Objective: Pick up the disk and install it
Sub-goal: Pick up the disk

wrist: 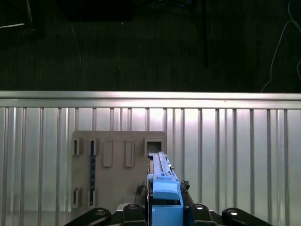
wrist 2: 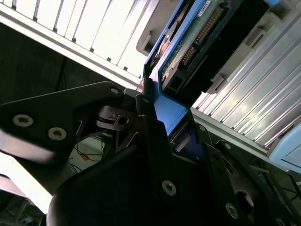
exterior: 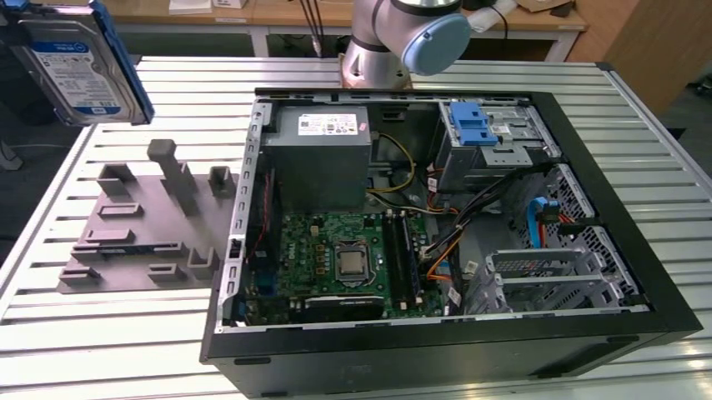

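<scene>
My hand (wrist: 165, 209) is clamped on the disk (exterior: 76, 65), the fingers (wrist 2: 150, 127) pinching the blue end tab (wrist: 167, 195) of its carrier. I hold it in the air outside the computer case (exterior: 445, 358), off the case's side at the exterior view's left, with open room all round it and nothing touching it but me. Its long axis runs away from my hand, tab end toward me. In the exterior view it stands nearly upright, a little tilted, with the labelled face showing. In the second wrist view I see its other face, the circuit-board side (wrist 2: 193, 42). Under it, beside the case on that same side, a grey fixture (exterior: 139, 233) with upright posts and slots lies on the slatted counter (exterior: 112, 350). In the first wrist view the counter's edge (wrist: 150, 98) runs just past the fixture, with dark floor beyond. The case lies on the counter with its open side up. Inside it are a grey power-supply box (exterior: 323, 158), a green motherboard (exterior: 339, 258), loose cables (exterior: 434, 250) and, in the far right corner in the exterior view, a grey metal drive cage (exterior: 501, 142) with a blue latch (exterior: 473, 125) on top.
</scene>
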Available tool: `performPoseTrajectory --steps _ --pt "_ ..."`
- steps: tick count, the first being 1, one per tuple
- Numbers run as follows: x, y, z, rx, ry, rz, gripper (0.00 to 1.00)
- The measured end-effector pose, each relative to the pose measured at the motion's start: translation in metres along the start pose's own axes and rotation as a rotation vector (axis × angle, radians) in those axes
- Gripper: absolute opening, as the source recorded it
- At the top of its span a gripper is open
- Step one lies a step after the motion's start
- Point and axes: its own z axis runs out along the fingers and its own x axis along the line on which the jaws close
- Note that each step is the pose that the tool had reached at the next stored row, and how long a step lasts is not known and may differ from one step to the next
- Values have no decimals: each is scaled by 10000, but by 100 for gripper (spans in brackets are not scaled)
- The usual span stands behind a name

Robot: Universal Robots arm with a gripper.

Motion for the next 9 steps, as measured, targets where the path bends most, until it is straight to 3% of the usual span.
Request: performPoseTrajectory --steps 9 --pt "-2 3 -134 -1 0 0 36"
